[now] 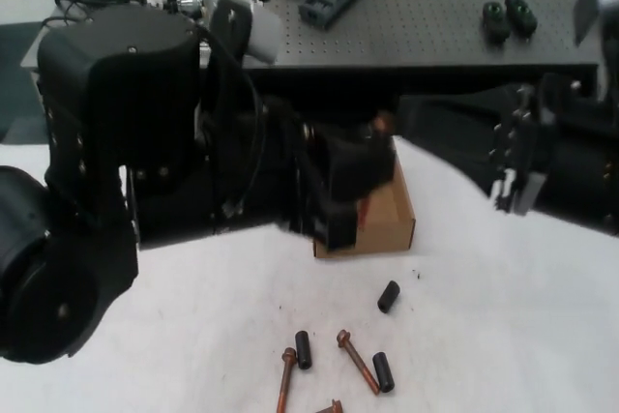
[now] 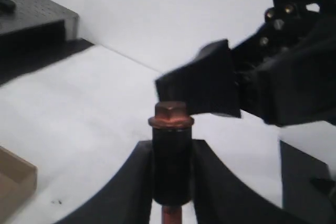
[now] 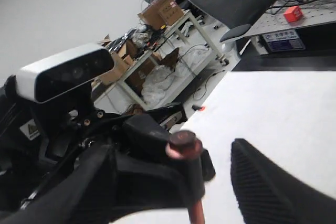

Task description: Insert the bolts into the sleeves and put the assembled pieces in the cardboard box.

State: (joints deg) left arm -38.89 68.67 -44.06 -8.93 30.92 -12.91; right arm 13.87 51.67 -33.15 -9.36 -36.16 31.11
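A short black cylindrical sleeve (image 2: 171,169) with a copper-coloured hex-head bolt (image 2: 170,116) seated in it is gripped by the left hand (image 2: 172,182). The two black fingers (image 2: 131,192) are closed on the sleeve's sides. The assembly is held upright, with the bolt head showing above the sleeve and the shank showing below it. In the high view it is held above the brown cardboard box (image 1: 392,224), which sits near the middle of the white-covered table (image 1: 503,316).

The right hand (image 3: 184,182) is seen close to the same assembly with its fingers spread apart. One broad black finger (image 3: 273,187) is kept clear of the bolt, and nothing is gripped by it. From the left wrist view, one of its pads (image 2: 202,82) is seen just beside the bolt head; whether it touches cannot be told.

Toward the table's near edge, loose parts are scattered: three black sleeves (image 1: 388,296) (image 1: 303,349) (image 1: 383,371) and three copper bolts (image 1: 357,360) (image 1: 286,379) (image 1: 331,407).
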